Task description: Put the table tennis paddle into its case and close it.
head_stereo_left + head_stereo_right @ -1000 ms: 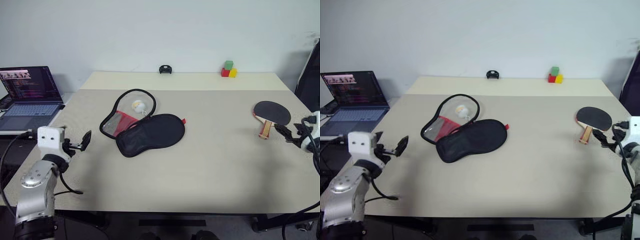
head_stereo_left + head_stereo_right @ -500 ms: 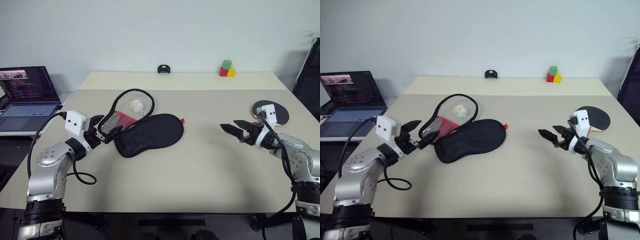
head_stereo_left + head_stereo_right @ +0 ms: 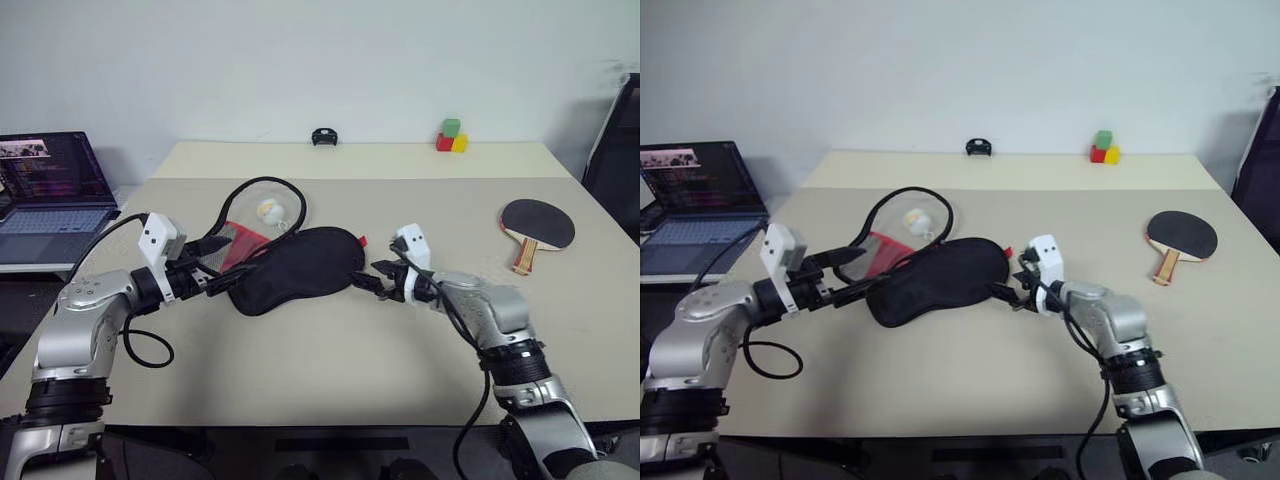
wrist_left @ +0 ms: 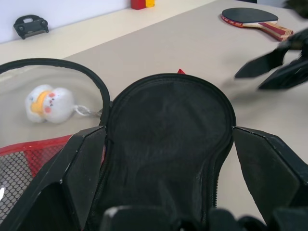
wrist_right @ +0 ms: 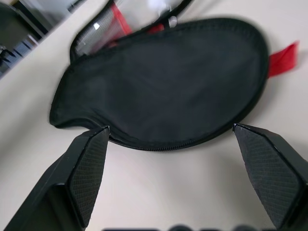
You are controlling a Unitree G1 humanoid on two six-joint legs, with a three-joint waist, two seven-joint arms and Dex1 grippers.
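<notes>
**Both end effectors close in on the open case, paddle untouched**

Here the left end effector (image 3: 222, 281) sits at the case's near-left end with its two black fingers (image 4: 84, 166) spread wide, the black fabric lying between them but not pinched. The right end effector (image 3: 372, 282) is just beside the case's right edge, low over the tabletop (image 3: 330, 360), its fingers likewise apart and holding nothing. In the right wrist view the dark fabric lies ahead of the gap between the fingers.

My reading is that the two arms flank the case (image 3: 295, 268) so that one can pin or lift the fabric while the other works the opening; which does which cannot be told yet.

The case lies left of the tabletop's middle, unzipped and folded open. One half is a black fabric oval facing up; the other, on the far left, shows a black zip rim around a clear panel with red mesh (image 3: 236, 243) at its near end. Inside that rim rests the small white-and-yellow ball charm (image 3: 270, 211) on a short cord. A red tab (image 4: 181, 71) pokes out at the black half's far right edge. No paddle is in it.

The table tennis paddle (image 3: 538, 223) lies well apart, on the right side of the tabletop, black face up, handle pointing toward the near edge. Placing and zipping are both not yet done.
</notes>
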